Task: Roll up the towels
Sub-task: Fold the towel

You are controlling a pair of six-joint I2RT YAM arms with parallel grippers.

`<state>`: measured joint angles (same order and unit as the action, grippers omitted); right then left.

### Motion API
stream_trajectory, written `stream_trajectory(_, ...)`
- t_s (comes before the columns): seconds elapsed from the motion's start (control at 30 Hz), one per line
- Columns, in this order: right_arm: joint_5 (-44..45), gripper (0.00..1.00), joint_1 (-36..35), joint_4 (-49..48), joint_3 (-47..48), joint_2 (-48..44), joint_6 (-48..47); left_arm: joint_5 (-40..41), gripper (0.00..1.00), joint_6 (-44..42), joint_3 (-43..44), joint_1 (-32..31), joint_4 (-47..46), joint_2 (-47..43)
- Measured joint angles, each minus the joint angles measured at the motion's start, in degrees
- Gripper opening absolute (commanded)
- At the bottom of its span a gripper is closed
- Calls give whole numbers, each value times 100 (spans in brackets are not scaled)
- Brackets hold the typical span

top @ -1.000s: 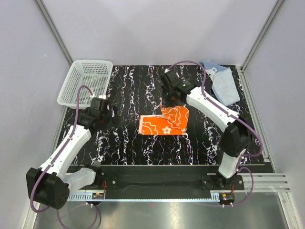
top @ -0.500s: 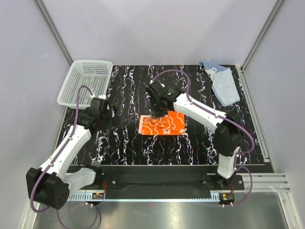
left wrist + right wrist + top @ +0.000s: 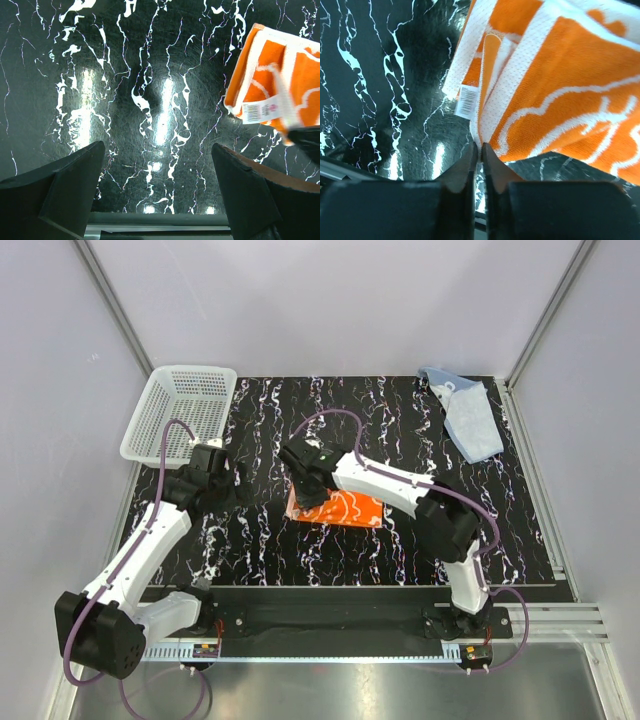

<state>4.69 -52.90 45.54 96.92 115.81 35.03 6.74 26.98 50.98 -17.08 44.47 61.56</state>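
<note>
The orange towel (image 3: 345, 508) with white prints lies folded over at the middle of the black marbled table. My right gripper (image 3: 305, 490) is at its left end, shut on the towel's white edge (image 3: 485, 131), with a small white label (image 3: 465, 101) hanging beside the fingertips. The orange towel also shows at the right of the left wrist view (image 3: 277, 82). The light blue towel (image 3: 468, 418) lies crumpled at the far right corner. My left gripper (image 3: 157, 187) is open and empty, low over bare table left of the orange towel.
A white mesh basket (image 3: 180, 412) stands at the far left corner, just beyond my left gripper (image 3: 205, 475). Grey enclosure walls and metal posts bound the table on three sides. The right arm stretches across the table's middle.
My right gripper has moved left across the orange towel, carrying its edge over, so the towel is folded narrower. The left arm and blue towel have not moved.
</note>
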Motion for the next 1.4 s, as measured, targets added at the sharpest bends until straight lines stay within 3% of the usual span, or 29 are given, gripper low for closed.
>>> stream_trajectory(0.1, -48, 53, -94, -105, 0, 190, 85, 0, 94, 0, 0, 0, 0, 0)
stream_trajectory(0.3, -76, 75, -149, -201, 2, 315, 87, 7, 94, 0, 0, 0, 0, 0)
stream_trajectory(0.53, 195, 93, -149, -212, 63, 15, -28, 90, 94, 0, 0, -13, 0, 17)
stream_trajectory(0.73, 568, 90, 26, -343, -966, -1779, 103, 201, 94, 2, 0, -103, 4, 52)
stream_trajectory(0.93, 566, 76, 1438, -555, -3130, -3703, 553, 238, 92, 4, 2, -216, 0, 289)
stream_trajectory(1.13, 96, 73, 1998, -656, -4468, -3698, 748, 199, 91, 212, 160, -505, 7, 866)
stream_trajectory(1.4, -557, 66, 2369, -1512, -4682, -2841, 743, 94, 90, 459, 938, -1172, -332, 2116)
